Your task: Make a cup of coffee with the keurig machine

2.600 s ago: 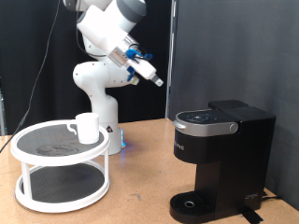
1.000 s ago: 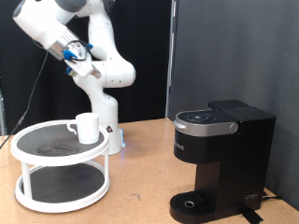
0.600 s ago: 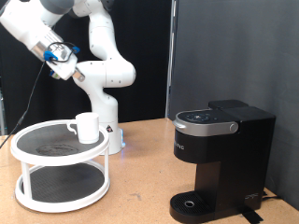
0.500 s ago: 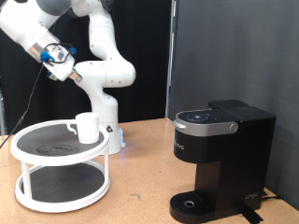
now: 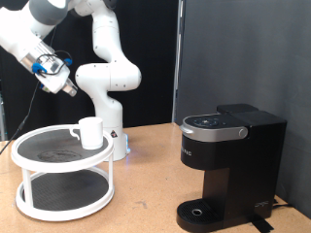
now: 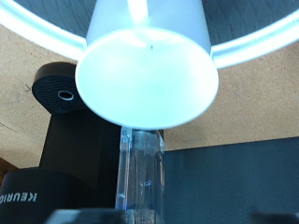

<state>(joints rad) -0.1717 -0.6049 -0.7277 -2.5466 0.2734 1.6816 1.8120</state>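
The cup [image 5: 89, 132], a small white mug, stands on the top tier of a white round stand [image 5: 39, 165] at the exterior view's left. My gripper [image 5: 70, 89] hangs in the air above the cup and a little to the exterior view's left, pointing down at it, with nothing held. In the wrist view the cup [image 6: 148, 65] fills the middle, and the gripper [image 6: 141, 140] shows as one clear column with its fingers together. The keurig machine [image 5: 228, 165], black with its lid down, stands at the exterior view's right; it also shows in the wrist view [image 6: 65, 140].
The stand has two tiers with a white rim [image 6: 262, 42]. The robot's white base [image 5: 109, 116] stands just behind the stand. The wooden table [image 5: 146, 209] runs between the stand and the machine. A black curtain hangs behind.
The arm has swung from above the table's middle to the exterior view's left and come down towards the cup. Cup, stand and machine have not moved.
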